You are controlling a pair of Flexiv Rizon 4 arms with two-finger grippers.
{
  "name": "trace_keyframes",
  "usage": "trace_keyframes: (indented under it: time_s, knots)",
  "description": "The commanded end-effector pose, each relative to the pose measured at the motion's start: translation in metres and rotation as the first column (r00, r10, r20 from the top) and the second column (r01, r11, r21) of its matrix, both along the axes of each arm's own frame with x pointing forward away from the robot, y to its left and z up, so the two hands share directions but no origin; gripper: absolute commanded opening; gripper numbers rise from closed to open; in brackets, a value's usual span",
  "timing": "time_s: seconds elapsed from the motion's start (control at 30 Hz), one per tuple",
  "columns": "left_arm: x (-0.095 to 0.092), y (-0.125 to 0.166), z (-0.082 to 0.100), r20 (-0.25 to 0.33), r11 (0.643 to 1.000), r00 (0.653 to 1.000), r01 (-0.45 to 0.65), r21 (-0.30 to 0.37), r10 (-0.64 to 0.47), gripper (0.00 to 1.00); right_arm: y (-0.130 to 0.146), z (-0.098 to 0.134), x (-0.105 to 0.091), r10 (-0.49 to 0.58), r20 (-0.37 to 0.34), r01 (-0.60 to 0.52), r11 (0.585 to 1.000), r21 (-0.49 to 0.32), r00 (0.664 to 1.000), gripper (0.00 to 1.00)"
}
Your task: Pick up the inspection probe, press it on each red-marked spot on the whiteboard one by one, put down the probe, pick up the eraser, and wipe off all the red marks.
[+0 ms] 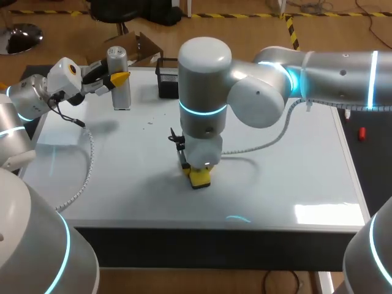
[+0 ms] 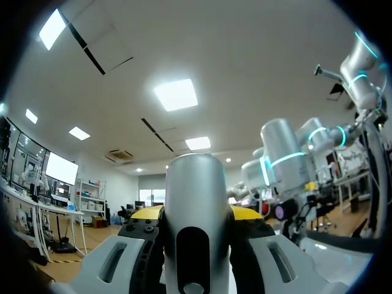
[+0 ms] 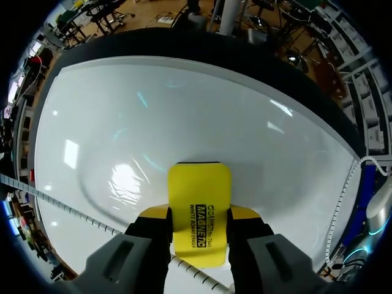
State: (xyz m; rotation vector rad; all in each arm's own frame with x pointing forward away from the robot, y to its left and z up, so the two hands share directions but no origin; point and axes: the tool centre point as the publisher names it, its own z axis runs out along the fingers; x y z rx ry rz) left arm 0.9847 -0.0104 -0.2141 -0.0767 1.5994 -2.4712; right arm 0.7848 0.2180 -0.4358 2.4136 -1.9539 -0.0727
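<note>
The whiteboard (image 1: 294,177) covers most of the table, and no red marks show on it in any view.

The right arm (image 1: 257,92) reaches to the board's middle, while the left arm (image 1: 30,98) sits at the far left. The left arm holds the probe (image 1: 120,79) upright there, just left of a black box (image 1: 166,78) on the far edge. The probe's foot is clear of the board.

The eraser (image 1: 200,177) lies flat on the board, middle and slightly near.

The left gripper (image 2: 196,215) is clamped on the probe's body, and the right gripper (image 3: 199,215) is clamped on the eraser's two long sides.

- **Probe:** it looks a smooth, stiff metal cylinder. It is likely heavyish and slippery, so a firm mid-body hold suits it.
- **Eraser:** it seems light and hard-backed, probably soft underneath. The side grip lets it be pressed flat.

The head view shows both tools, but the right wrist housing hides the fingers on the eraser. The right wrist view shows that grip plainly. The left wrist view shows the probe between the fingers but none of the board beneath it.
</note>
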Motion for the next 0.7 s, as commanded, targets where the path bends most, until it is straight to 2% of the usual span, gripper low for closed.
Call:
trace_keyframes:
  time_s: [0.03, 0.4, 0.7]
  knots:
    - [0.0, 0.0, 0.001, 0.002, 1.0, 1.0, -0.001, 0.0, 0.001, 0.0, -0.013, -0.025, -0.001, -0.012, -0.002, 0.012, 1.0, -0.007, 1.0, 0.0]
    - [0.0, 0.0, 0.001, 0.002, 1.0, 1.0, -0.001, 0.0, 0.001, 0.0, -0.051, -0.039, -0.006, -0.066, -0.009, 0.066, 0.995, -0.073, 0.998, 0.0]
    - [0.0, 0.0, 0.001, 0.002, 1.0, 1.0, -0.001, 0.0, 0.001, 0.0, -0.068, -0.042, -0.008, -0.098, -0.016, 0.096, 0.992, -0.084, 0.995, 0.0]
